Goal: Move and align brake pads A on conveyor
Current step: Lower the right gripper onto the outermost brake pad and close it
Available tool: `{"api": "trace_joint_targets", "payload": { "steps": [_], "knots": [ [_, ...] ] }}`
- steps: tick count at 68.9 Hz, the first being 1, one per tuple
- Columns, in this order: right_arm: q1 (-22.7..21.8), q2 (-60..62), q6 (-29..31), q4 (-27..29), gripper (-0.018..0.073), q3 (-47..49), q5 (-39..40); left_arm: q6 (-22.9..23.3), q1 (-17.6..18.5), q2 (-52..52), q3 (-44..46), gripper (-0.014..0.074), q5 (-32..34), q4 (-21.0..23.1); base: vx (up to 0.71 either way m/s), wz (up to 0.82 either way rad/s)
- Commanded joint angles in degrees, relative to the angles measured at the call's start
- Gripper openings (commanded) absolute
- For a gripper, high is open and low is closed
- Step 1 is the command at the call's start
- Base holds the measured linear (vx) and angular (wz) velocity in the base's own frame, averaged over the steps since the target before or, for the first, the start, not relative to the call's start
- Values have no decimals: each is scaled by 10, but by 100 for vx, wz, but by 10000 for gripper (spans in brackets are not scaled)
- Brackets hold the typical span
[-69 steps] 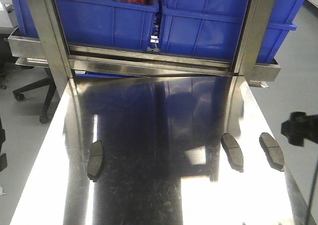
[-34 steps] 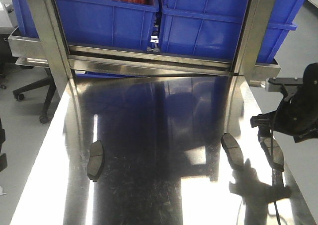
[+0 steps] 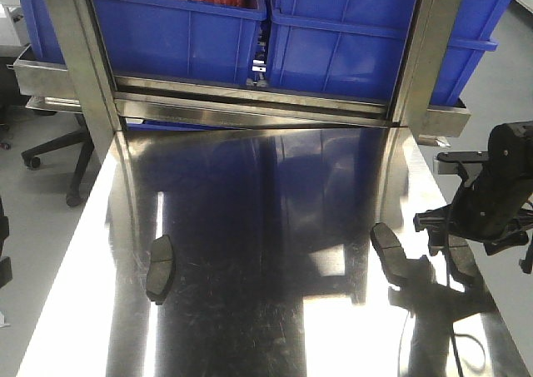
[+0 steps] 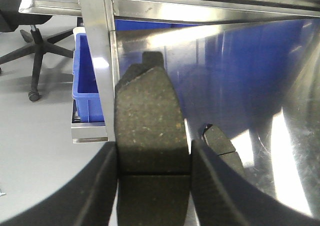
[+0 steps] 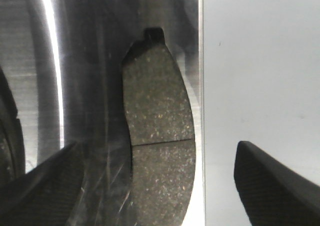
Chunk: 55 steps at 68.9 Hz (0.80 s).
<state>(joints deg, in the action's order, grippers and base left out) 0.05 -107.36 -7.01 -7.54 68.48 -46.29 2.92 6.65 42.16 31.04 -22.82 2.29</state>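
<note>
- The left gripper [image 4: 153, 153] is clamped on a pad. Its two black fingers [image 4: 100, 186] press the long sides of this held pad [image 4: 152, 121].
- The held pad's groove runs straight across between the fingers, and its tab end points away from the wrist.
- The held pad hangs over the left edge of the table [image 3: 250, 227], in front of a steel post [image 4: 97, 61] standing at that edge.
- The left pad [image 3: 160, 267] lies flat on the table near its left edge, apart from the held pad.
- The right gripper [image 5: 157, 148] is spread wide and holds nothing.
- Its fingers [image 5: 272, 186] flank the edge pad [image 5: 157, 136] without touching it. One finger is above the table, the other above the grey floor past the table's right edge.
- The edge pad lies flat along the table's right edge, groove across its middle, tab end away from the wrist.
- The middle pad [image 3: 390, 255] lies flat on the table, inward of the edge pad, near it but apart.
- Past the table's far end, blue bins [image 3: 191, 36] sit on a steel shelf [image 3: 250, 102]. One holds something red.
- An office chair [image 3: 50, 148] stands on the floor off the table's far left corner.
</note>
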Motion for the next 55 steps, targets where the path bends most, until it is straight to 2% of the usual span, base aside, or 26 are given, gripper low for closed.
{"api": "trace_joint_targets", "payload": {
  "steps": [1, 25, 55],
  "knots": [
    [-2, 25, 5, -10, 576, 16, 15, 1, 2, -4, 16, 83, 52, 6, 0, 0],
    [-2, 25, 5, -9, 501, 16, 25, 1, 2, -4, 16, 83, 52, 6, 0, 0],
    [-2, 9, 5, -7, 454, 16, 23, 1, 2, -4, 16, 83, 52, 6, 0, 0]
  ]
}}
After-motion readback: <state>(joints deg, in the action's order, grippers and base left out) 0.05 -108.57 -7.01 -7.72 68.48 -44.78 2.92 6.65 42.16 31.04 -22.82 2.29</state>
